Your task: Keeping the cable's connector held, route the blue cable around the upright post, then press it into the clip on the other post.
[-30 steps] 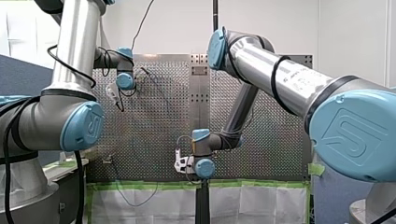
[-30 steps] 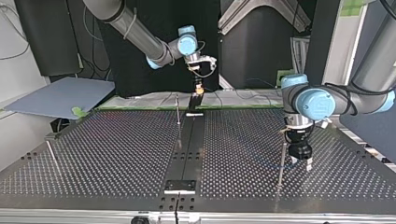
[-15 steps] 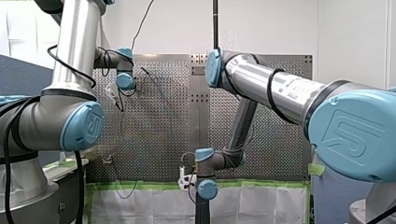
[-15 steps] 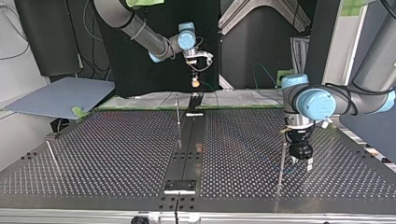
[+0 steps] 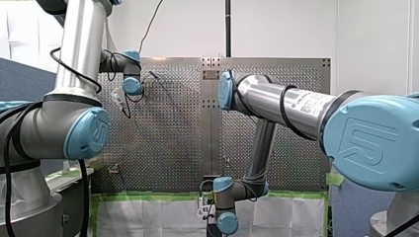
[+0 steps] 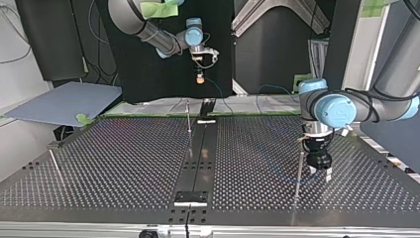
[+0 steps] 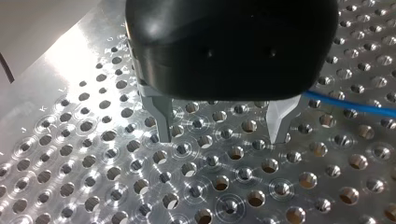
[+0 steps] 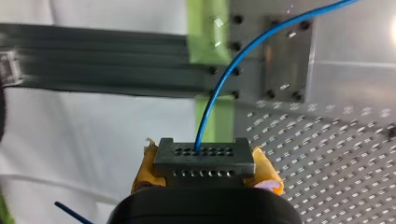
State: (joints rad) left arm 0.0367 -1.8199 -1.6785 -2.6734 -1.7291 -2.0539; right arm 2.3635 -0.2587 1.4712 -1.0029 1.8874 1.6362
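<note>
In the right wrist view my right gripper (image 8: 204,164) is shut on the grey connector block (image 8: 204,154), held between its yellow pads (image 8: 266,175). The blue cable (image 8: 233,70) leaves the block and runs toward the perforated plate. In the top view this gripper (image 6: 199,78) hangs high beyond the table's far edge. A thin upright post (image 6: 188,117) stands just inside that edge. My left gripper (image 7: 219,135) is open just above the plate, with the blue cable (image 7: 350,106) passing beside one finger. In the top view it (image 6: 321,173) stands beside another thin post (image 6: 298,171).
A third short post (image 6: 54,161) with a small block on top stands at the top view's left. A dark centre rail (image 6: 198,158) with a bracket (image 6: 190,197) splits the perforated table (image 6: 124,163). Green tape and white sheeting (image 5: 148,215) line the table's edge.
My right arm has drawn back past the table's edge and risen in the top view, carrying the connector with it. My left arm has not moved.
</note>
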